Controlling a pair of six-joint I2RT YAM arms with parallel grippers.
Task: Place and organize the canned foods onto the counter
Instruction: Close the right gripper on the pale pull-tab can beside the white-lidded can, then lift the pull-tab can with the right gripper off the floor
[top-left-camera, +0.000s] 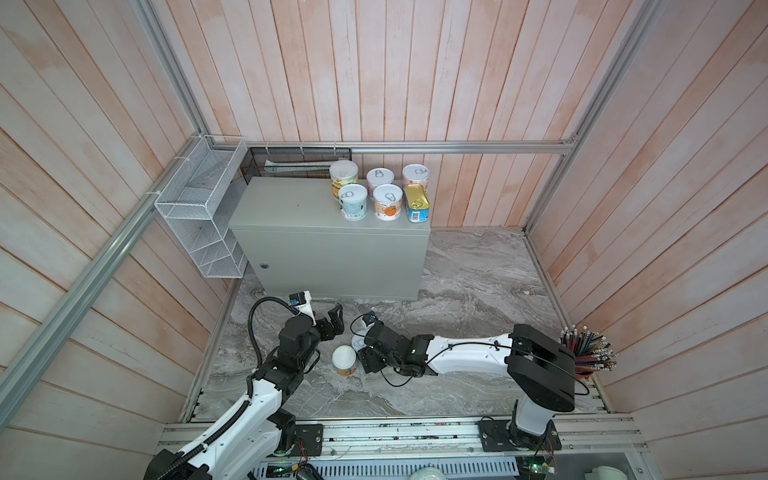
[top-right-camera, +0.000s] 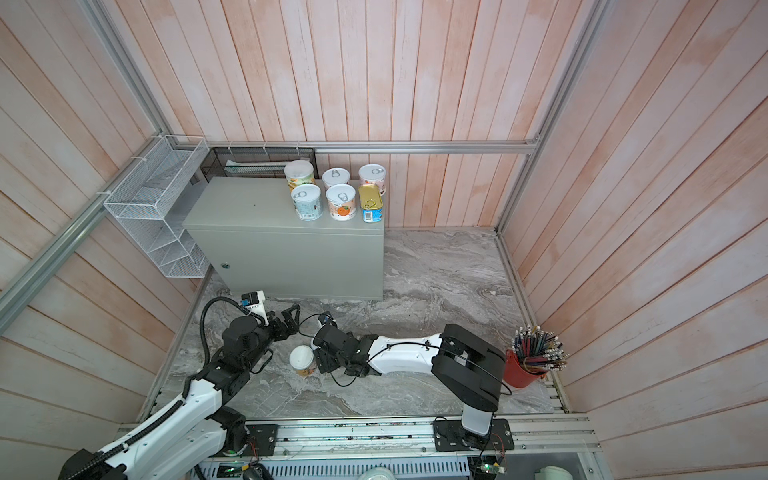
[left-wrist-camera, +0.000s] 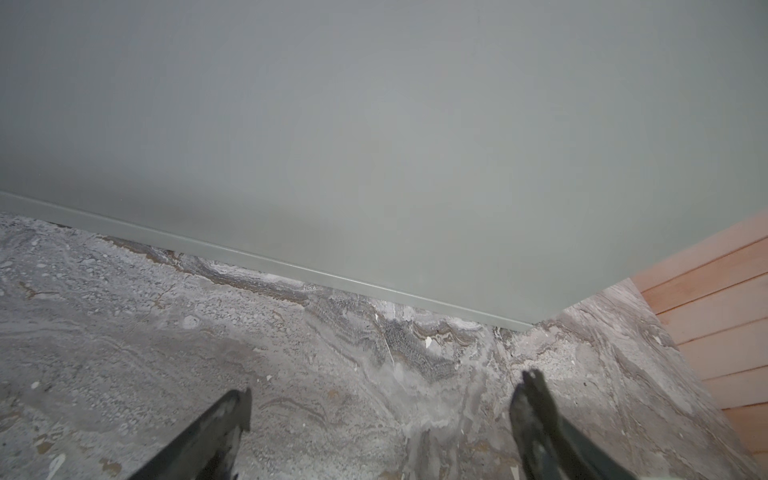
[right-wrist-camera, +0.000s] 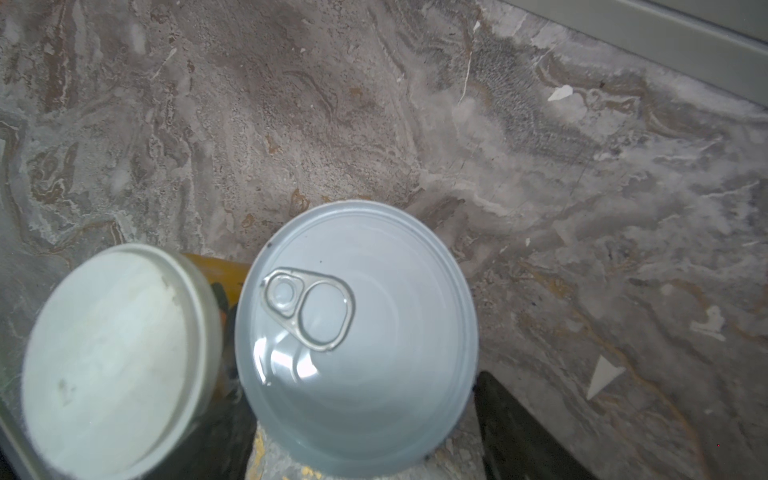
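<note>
While both arms sit low out front, marble (top-left-camera: 478, 291): grey-veined surface under pretty much everything.
counter (top-left-camera: 291, 208): big grey box at the back left, standing on the marble, with cans bunched at the right end of its top.
basket (top-left-camera: 199, 216): white wire, on the left wall just beside the counter.
right claw (right-wrist-camera: 357, 353): over on the left half of both top views. Fingers (right-wrist-camera: 511, 415) sit either side of the tab can (right-wrist-camera: 357, 332) and close to its sides. Honestly can't tell if they're pressing on it.
left claw (left-wrist-camera: 384, 399): jaws wide, nothing between them, low over the marble and facing the counter's front, which fills most of the left wrist view.
pencil cup (top-right-camera: 523, 370): red, stuffed with pencils, far right, just beside the right arm's elbow.
five cans (top-left-camera: 387, 201): upright on the counter, three in the back row and two in front.
tin (top-left-camera: 416, 201): gold top, blue side, closing off the front row at the counter's right edge.
orange can (top-left-camera: 344, 360): plain pale lid, upright on the marble between the two arms, just beside the tab can.
tab can: upright on the marble, mostly hidden under the right claw in both top views.
</note>
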